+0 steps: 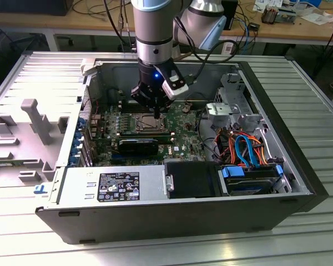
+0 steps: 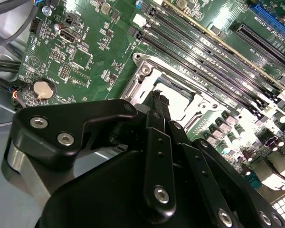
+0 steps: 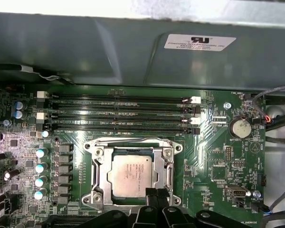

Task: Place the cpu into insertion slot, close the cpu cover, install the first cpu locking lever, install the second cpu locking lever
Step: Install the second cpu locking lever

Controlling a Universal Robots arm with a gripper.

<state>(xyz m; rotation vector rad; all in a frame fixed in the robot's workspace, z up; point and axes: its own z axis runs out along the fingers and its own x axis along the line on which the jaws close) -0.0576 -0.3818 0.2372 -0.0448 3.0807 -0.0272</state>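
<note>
cpu [image 3: 132, 175] seated in insertion slot [image 3: 99, 173], cpu cover [image 3: 170, 167] down; hand [image 3: 153, 194] pinched narrow, empty, at socket edge; chip light, fragile; edge-grip only.

Matt silver metal cpu [image 3: 130, 174]; shiny metal cpu cover [image 3: 133, 145]; matt black end effector [image 3: 154, 197]

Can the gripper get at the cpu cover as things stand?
Probably yes: the gripper hangs right at the edge of the cpu cover, which lies closed around the cpu, with nothing between them.
</note>
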